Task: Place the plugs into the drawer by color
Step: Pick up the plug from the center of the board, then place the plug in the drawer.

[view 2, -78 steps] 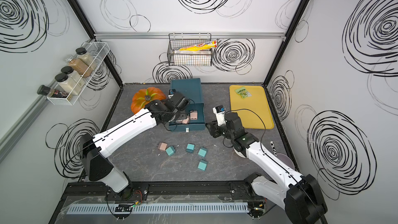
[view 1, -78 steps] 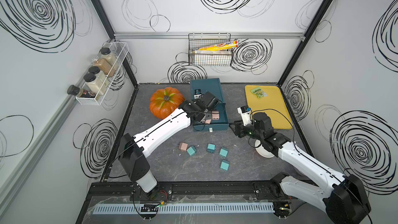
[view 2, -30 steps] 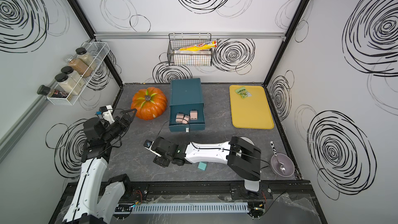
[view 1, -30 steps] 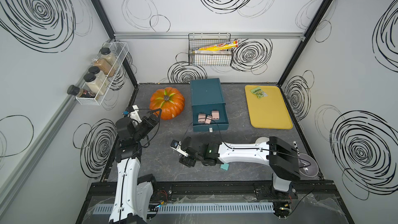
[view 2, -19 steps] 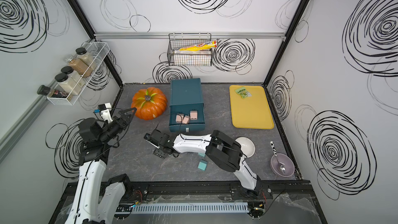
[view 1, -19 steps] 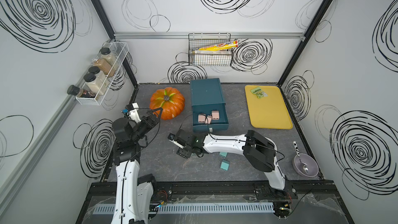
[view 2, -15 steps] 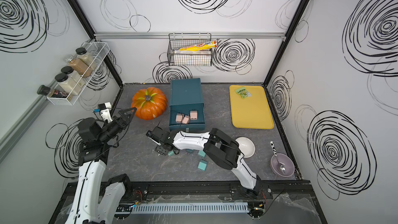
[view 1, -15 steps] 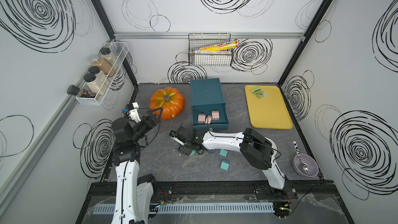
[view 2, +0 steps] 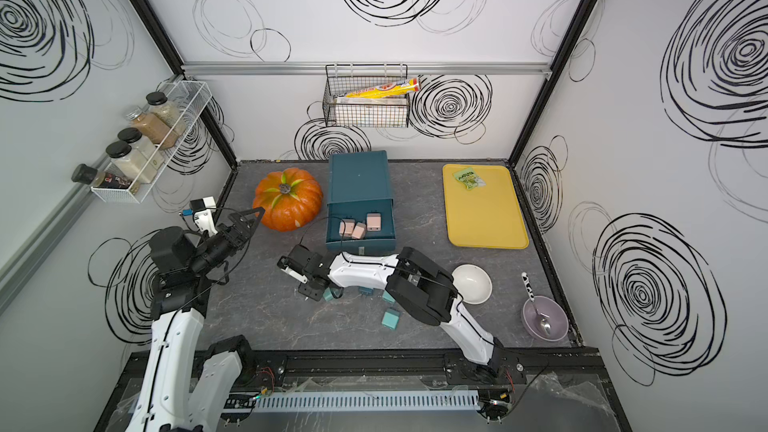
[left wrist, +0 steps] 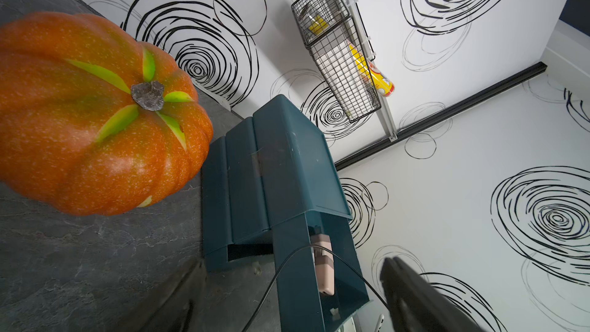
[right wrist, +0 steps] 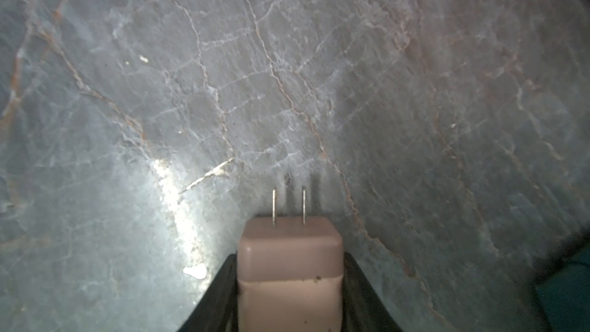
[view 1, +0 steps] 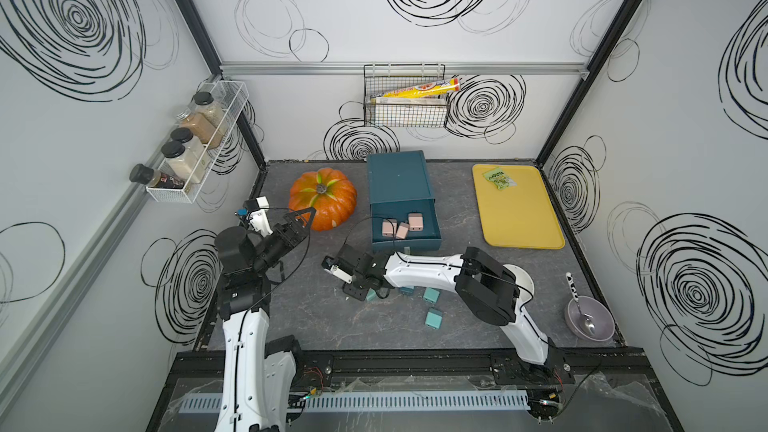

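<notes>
The drawer (view 1: pixel 399 178), a dark teal chest, has its top drawer pulled out with three pink plugs (view 1: pixel 401 226) lying in it; it also shows in a top view (view 2: pixel 359 176) and in the left wrist view (left wrist: pixel 287 167). My right gripper (view 1: pixel 353 290) is low over the table in front of the chest, shut on a pink plug (right wrist: pixel 289 263) with its prongs pointing away. Several teal plugs (view 1: pixel 432 320) lie on the table beside and under that arm. My left gripper (view 1: pixel 308 218) hangs open near the pumpkin, holding nothing; both of its fingers (left wrist: pixel 412 295) show in its wrist view.
An orange pumpkin (view 1: pixel 323 198) sits left of the chest. A yellow tray (view 1: pixel 517 218) with a green packet (view 1: pixel 498 178) lies at the back right. A white bowl (view 1: pixel 523 280) and a purple bowl with a spoon (view 1: pixel 588 320) stand front right.
My right arm swung across to the front left and its jaws closed on the pink plug lying on the table. My left arm pulled back from the drawer to the left side.
</notes>
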`<move>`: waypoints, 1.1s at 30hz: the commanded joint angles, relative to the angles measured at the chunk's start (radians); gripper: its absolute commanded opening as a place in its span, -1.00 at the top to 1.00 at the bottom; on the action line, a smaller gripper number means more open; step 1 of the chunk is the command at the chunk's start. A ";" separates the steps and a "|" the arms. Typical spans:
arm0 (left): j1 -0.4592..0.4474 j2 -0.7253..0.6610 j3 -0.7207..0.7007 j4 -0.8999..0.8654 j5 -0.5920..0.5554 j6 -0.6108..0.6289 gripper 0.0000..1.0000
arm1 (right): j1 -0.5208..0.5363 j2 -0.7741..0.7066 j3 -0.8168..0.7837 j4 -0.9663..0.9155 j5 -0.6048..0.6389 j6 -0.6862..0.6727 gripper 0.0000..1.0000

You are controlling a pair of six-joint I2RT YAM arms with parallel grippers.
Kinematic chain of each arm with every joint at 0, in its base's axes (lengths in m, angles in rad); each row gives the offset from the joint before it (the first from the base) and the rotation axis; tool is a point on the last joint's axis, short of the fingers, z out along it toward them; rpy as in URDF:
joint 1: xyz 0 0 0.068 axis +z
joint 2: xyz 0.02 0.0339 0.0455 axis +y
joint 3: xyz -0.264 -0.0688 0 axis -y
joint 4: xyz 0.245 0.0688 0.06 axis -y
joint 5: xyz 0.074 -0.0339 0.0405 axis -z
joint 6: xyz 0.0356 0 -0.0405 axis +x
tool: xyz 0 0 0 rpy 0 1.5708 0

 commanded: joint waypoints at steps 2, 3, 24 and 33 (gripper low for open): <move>0.009 -0.005 0.010 0.072 0.055 0.003 -0.86 | 0.011 -0.094 0.003 -0.009 -0.058 0.043 0.64; 0.009 -0.004 0.005 0.082 0.067 -0.005 -0.86 | 0.011 -0.120 -0.010 -0.004 -0.065 0.051 0.66; -0.113 -0.044 0.054 0.015 0.022 0.067 -0.84 | -0.261 -0.793 -0.208 -0.152 -0.055 0.442 0.82; -0.356 0.003 -0.013 0.047 -0.161 0.130 -0.78 | -0.275 -0.623 -0.014 -0.308 0.020 0.464 0.82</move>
